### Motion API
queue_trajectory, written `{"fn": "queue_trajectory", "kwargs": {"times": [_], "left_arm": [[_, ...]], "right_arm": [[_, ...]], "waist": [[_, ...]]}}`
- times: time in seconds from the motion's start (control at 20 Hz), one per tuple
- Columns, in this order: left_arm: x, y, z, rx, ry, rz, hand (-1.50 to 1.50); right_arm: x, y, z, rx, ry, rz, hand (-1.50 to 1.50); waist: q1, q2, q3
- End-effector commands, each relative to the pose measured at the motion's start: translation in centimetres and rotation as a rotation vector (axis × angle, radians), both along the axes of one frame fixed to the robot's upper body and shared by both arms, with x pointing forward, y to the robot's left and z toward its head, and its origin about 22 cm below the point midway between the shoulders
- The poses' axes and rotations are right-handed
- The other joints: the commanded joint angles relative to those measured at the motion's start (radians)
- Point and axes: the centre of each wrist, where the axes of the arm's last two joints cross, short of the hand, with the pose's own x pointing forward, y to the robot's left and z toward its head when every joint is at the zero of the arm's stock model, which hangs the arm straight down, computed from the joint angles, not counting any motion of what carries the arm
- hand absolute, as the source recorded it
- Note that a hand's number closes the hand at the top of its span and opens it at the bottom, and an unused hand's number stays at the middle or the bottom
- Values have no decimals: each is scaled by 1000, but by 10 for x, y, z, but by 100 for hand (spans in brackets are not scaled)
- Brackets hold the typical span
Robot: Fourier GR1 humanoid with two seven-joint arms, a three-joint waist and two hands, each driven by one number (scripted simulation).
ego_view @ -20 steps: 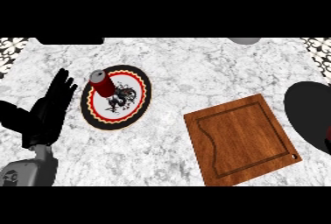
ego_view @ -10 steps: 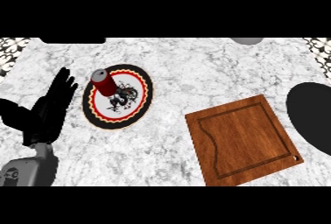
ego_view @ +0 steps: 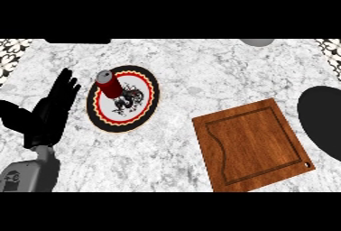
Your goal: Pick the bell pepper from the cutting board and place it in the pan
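We see no bell pepper on the cutting board (ego_view: pixel 251 145); the dark pan (ego_view: pixel 325 118) lies just beside it at the right edge, less in view than a second ago. Our left hand (ego_view: pixel 52 110) rests open, fingers straight, touching nothing. Near it a red can (ego_view: pixel 108 84) stands on a patterned plate (ego_view: pixel 124 122) on the desk (ego_view: pixel 200 72). No writing is readable.

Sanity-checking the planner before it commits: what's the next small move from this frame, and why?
Probably no grasp yet: bring the right hand into view and check the pan. The cutting board shows bare wood, no bell pepper is visible, and the pan is cut off at the right edge. The left hand rests open at the left, beside the plate.
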Motion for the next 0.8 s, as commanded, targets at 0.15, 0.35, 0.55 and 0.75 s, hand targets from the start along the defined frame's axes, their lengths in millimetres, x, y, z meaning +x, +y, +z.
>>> {"fn": "queue_trajectory", "kwargs": {"times": [0.15,0.35,0.55,0.75], "left_arm": [[-11,6,-13,-4,0,-16,0],[9,-21,5,-7,-17,-15,0],[3,-6,6,4,0,-28,0],[8,-14,-11,7,-22,-25,0]], "right_arm": [[23,0,-56,-44,67,-1,150],[12,-21,-66,125,175,-164,-150],[15,-27,-66,163,284,-125,-150],[8,-31,-73,228,194,-66,-150]], "waist": [[7,1,0],[18,11,3],[19,6,2],[13,10,3]]}}
